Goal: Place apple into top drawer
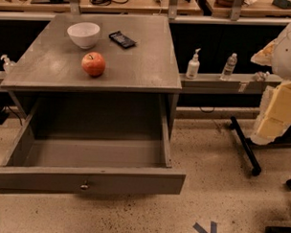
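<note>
The grey bench (138, 60) filled the upper left of the frame, and the top drawer (38, 179) below it stood pulled open. A white bowl (83, 34) sat at the bench's far side; the apple (93, 64) lay near it, not touching. The tool was at the right edge of the frame, wide open

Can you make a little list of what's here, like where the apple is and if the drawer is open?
apple: on the grey table, near its front edge
white bowl: upright, behind the apple, not touching
dark flat thing: right of the bowl
top drawer: pulled open, nothing inside
gripper: at the right edge of the view, wide open
apple in drawer: not yet
</note>
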You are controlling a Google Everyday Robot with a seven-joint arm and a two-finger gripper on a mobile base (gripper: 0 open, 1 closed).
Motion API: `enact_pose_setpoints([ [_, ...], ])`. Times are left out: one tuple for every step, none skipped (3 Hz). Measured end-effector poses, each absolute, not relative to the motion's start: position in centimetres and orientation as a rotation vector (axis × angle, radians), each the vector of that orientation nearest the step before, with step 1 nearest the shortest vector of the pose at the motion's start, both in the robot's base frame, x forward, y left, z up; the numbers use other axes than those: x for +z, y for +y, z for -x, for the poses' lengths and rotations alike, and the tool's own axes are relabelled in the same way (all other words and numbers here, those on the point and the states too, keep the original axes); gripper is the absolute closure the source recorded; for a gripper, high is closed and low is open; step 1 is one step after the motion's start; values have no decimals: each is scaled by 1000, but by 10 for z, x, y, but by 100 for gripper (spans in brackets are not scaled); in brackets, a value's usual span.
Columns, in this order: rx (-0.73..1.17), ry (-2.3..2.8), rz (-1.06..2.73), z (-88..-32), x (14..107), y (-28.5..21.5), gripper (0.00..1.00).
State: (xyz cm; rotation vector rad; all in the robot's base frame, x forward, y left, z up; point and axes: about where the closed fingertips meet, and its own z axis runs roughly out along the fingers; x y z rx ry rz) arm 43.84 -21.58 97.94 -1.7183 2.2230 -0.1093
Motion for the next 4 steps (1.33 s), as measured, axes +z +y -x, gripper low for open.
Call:
enact_pose_setpoints([
  [-109, 2223, 1718, -438, 979, -216, 0],
  [-91, 2152, 1739, -471, 985, -200, 0],
  [14, 1990, 1843, -563, 977, -135, 0],
  [258, 1743, 1860, -665, 964, -4, 0],
])
